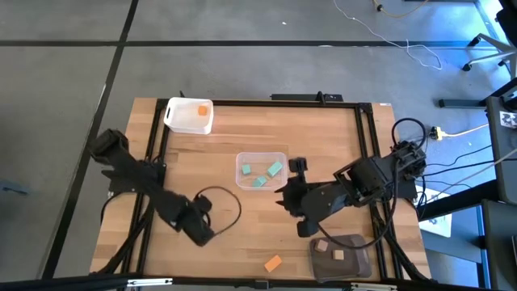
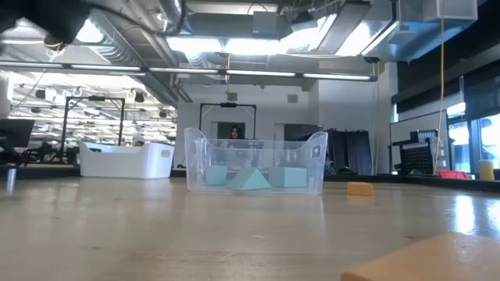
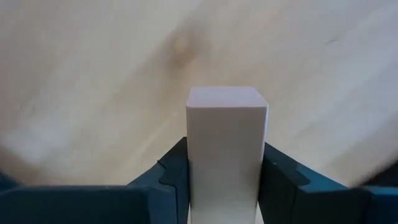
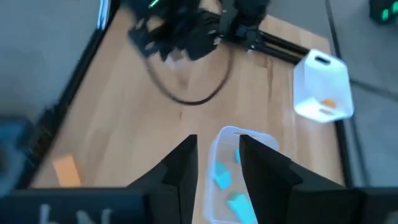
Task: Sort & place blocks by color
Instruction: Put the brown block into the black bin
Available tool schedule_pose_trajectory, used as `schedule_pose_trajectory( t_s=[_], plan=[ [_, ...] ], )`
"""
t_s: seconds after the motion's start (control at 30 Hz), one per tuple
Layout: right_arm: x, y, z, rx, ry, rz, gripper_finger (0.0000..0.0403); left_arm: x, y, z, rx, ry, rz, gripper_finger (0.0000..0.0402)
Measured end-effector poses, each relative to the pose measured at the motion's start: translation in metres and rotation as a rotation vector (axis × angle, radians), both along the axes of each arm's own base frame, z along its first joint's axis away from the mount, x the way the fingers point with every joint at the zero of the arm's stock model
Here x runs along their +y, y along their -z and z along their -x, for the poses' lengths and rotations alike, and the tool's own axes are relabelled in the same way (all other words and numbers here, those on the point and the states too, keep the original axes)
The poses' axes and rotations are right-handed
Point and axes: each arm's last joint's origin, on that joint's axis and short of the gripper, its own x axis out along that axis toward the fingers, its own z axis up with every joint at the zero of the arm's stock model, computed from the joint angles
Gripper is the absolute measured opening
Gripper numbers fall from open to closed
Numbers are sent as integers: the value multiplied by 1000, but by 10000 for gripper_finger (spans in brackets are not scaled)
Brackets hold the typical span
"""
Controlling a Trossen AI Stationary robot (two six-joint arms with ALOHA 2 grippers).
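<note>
My left gripper hangs over the near-left part of the table, shut on a pale tan block. My right gripper is open and raised beside the clear tub, which holds several teal blocks; nothing is between its fingers. An orange block lies in the white tub. Two tan blocks lie in the dark grey tub. Another orange block lies flat on the table near the front edge. My left gripper pinches the tan block by two opposite long sides between its two fingers. The fingers point down from above. The block stands on end in the hold, its free end reaching past the fingertips toward the table, clear of the wood.
A black cable loop hangs in the air by the left gripper. Black rails frame the table's sides. In the low view a further orange block sits to the right of the clear tub. A person stands far behind.
</note>
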Motion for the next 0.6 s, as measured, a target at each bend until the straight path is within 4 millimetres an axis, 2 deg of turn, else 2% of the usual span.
schedule_pose_trajectory(
  t_s=[0.17, 0.3, 0.43, 0.6],
  plan=[
    [0, 12, -5, 45, -94, 124, 120, 33, -44, 3, -198, 19, 12, 121],
    [-3, 18, -12, 51, -77, 131, 120, 54, -74, 10, -374, 24, 24, 121],
    [-8, 27, -22, 34, -16, 165, 120, 67, -99, 13, -557, 67, 61, 121],
    [-11, 39, -33, 26, -73, 231, 120, 76, -119, 10, -731, 114, 83, 121]
  ],
)
